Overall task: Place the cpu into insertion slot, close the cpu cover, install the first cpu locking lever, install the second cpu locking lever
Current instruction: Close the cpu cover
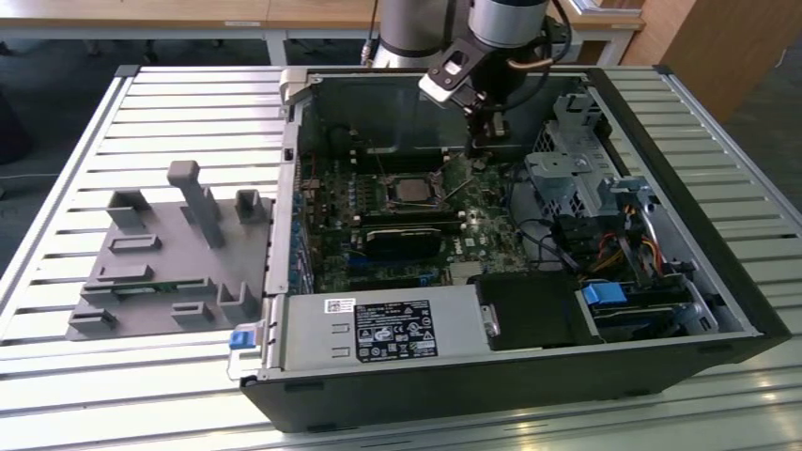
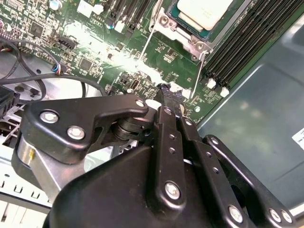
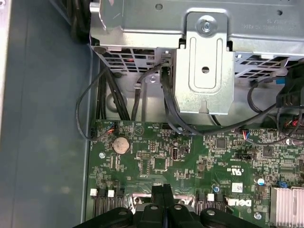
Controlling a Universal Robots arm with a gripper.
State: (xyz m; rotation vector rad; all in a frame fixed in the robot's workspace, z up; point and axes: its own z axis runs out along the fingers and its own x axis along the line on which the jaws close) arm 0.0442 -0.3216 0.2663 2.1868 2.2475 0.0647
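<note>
Hanging in the upper middle of the exterior view, the one gripper [image 1: 491,139] is over the open computer case [image 1: 501,399], its two fingers pressed together with nothing between them. In both wrist views its tips [image 2: 166,89] [image 3: 161,189] are close to the green motherboard [image 3: 156,164]. One cpu [image 1: 411,191] lies flat in the insertion slot [image 2: 186,39] at the centre of the exterior view, near the gripper but apart from it. Two thin silver locking levers [image 2: 146,47] [image 2: 198,73] stick out from the slot's rim. I cannot tell whether the cpu cover is down. One grey fixture tray [image 1: 150,272] sits on the slatted table [image 1: 75,141] at the exterior view's left.
</note>
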